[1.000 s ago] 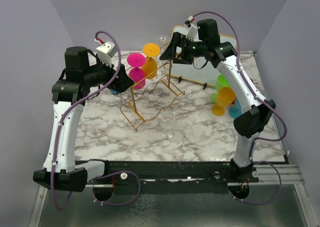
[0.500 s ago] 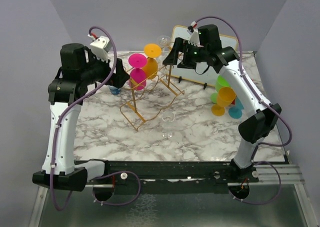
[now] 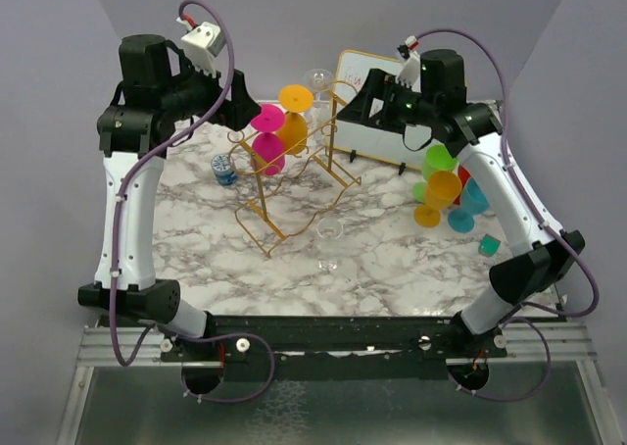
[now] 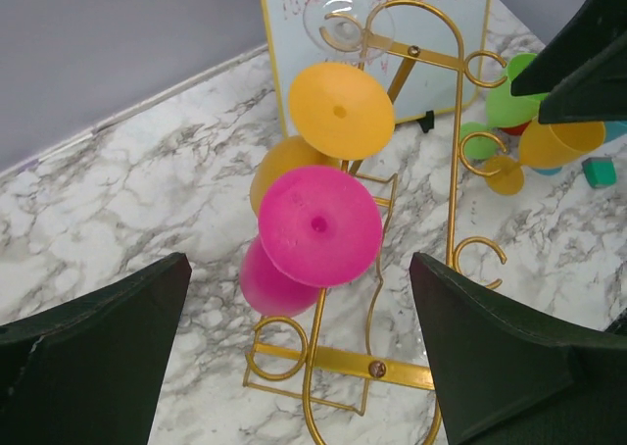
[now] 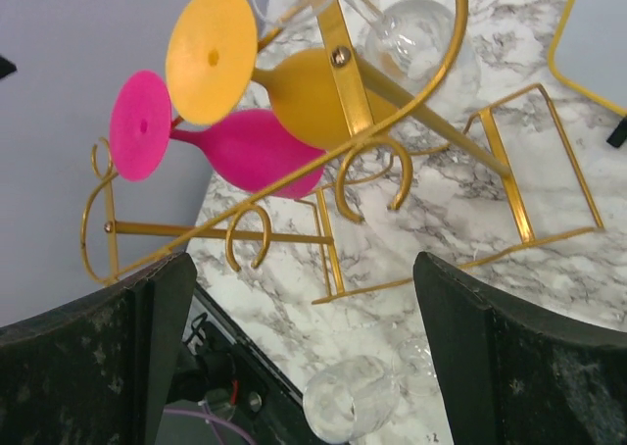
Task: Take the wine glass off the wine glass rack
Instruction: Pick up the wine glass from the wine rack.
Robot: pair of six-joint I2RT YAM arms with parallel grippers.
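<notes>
The gold wire wine glass rack [image 3: 294,185] stands mid-table. Three wine glasses hang upside down from it: a pink one [image 3: 266,136], an orange one [image 3: 294,117] and a clear one [image 3: 318,77]. Another clear wine glass [image 3: 330,231] stands on the marble in front of the rack. My left gripper [image 3: 240,112] hovers open above the rack's left end; its wrist view looks down on the pink glass's foot [image 4: 320,224] between the fingers. My right gripper [image 3: 340,112] is open behind the rack's right side, holding nothing. Its wrist view shows the rack [image 5: 343,82] and the standing glass [image 5: 353,396].
A gold-framed whiteboard [image 3: 358,73] leans at the back behind the right gripper. Stacked coloured cups [image 3: 441,185] stand at the right, with a teal cube [image 3: 489,245] nearby. A small blue object [image 3: 225,169] sits left of the rack.
The left arm has risen and moved toward the back of the table, uncovering the small blue object. The right arm has lifted and drawn right, away from the rack. The glasses have not moved.
</notes>
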